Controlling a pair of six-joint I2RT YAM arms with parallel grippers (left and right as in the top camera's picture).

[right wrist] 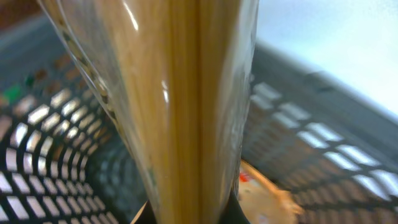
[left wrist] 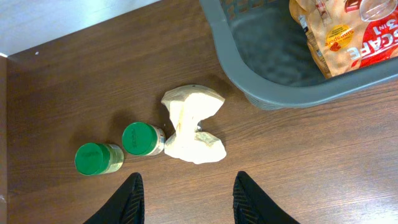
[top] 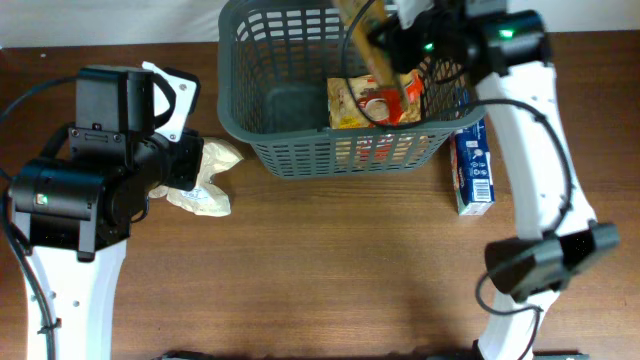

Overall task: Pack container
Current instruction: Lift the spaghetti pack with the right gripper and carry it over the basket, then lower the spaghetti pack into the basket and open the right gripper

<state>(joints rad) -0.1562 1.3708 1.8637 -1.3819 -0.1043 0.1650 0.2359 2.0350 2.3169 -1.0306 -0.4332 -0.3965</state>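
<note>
Overhead, container: the dark grey container (top: pixel 236 100) stands at the far middle of the desk (top: pixel 350 260).
Overhead, right end effector (top: pixel 385 42): over the container, clamped on a long spaghetti packet (top: pixel 355 22) that slants above an orange coffee bag (top: pixel 372 105) lying inside.
Overhead, outside: a blue box (top: pixel 472 165) lies just beside the container's right wall, and a crumpled bag (top: pixel 205 182) lies by the left arm.
Left wrist, left end effector (left wrist: pixel 186 202): partly open, holding nothing, above the desk near the crumpled bag.
Left wrist, green-lidded jars (left wrist: pixel 142 138): two, one just beside the crumpled bag.
Right wrist, grip: the spaghetti packet fills the view, with the container's lattice walls behind.
</note>
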